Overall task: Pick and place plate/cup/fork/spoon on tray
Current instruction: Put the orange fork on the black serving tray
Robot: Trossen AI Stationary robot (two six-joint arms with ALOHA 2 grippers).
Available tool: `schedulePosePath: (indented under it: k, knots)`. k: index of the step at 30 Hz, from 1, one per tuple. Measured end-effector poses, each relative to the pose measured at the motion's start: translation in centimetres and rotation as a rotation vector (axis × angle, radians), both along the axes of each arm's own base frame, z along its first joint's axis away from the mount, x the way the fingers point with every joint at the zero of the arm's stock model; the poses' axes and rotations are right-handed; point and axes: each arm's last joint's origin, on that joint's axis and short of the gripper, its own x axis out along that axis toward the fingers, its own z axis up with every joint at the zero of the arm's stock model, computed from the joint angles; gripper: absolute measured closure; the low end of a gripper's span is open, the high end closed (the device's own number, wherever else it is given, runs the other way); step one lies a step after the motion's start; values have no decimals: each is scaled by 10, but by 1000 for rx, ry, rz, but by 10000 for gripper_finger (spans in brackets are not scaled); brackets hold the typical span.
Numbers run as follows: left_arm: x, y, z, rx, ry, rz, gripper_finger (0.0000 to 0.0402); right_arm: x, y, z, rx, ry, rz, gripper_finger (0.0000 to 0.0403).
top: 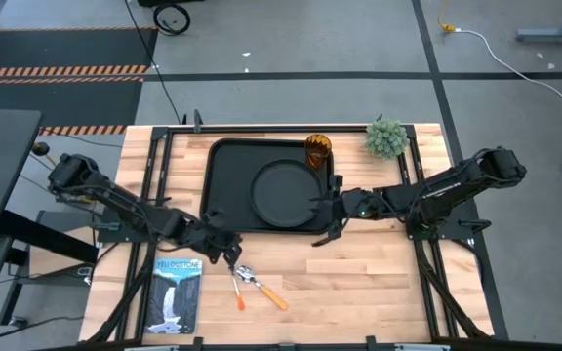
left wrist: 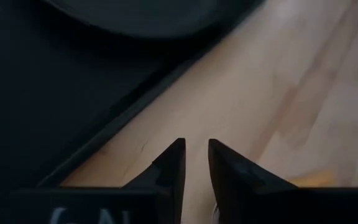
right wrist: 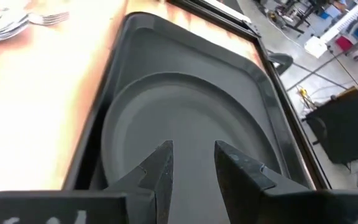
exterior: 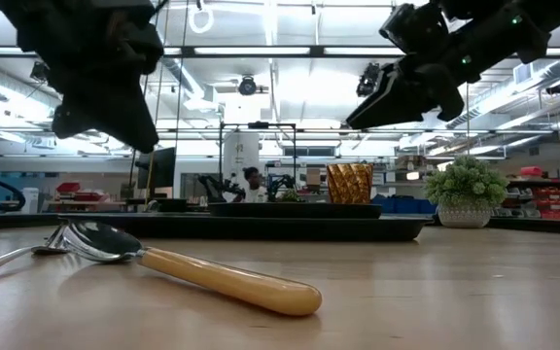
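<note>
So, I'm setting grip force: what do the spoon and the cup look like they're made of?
The spoon: bowl looks like polished metal, mirror-bright with reflections; handle looks like glossy yellow-orange plastic with a smooth sheen. The cup: amber and translucent with a ribbed pattern, either plastic or glass; the look does not settle which.

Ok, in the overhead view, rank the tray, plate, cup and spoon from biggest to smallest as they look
1. The tray, clearly largest.
2. The plate, lying inside the tray.
3 and 4. The spoon looks longer, the cup wider; too close to rank.
</note>
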Motion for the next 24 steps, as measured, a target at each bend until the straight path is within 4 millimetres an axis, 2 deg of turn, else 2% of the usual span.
schedulePosePath:
  k: [5,10,20,24]
  knots:
    - [-7,-16,3,13,-121,143,335,-7,9,7,-16,2,48,280]
    - [-7,-30,3,-8,-217,191,335,-19,14,18,4,-9,65,280]
    - [13,-48,-22,-90,-245,216,335,-36,29,21,55,38,126,280]
    - [27,-57,-18,-102,-251,205,335,-38,36,20,51,54,156,280]
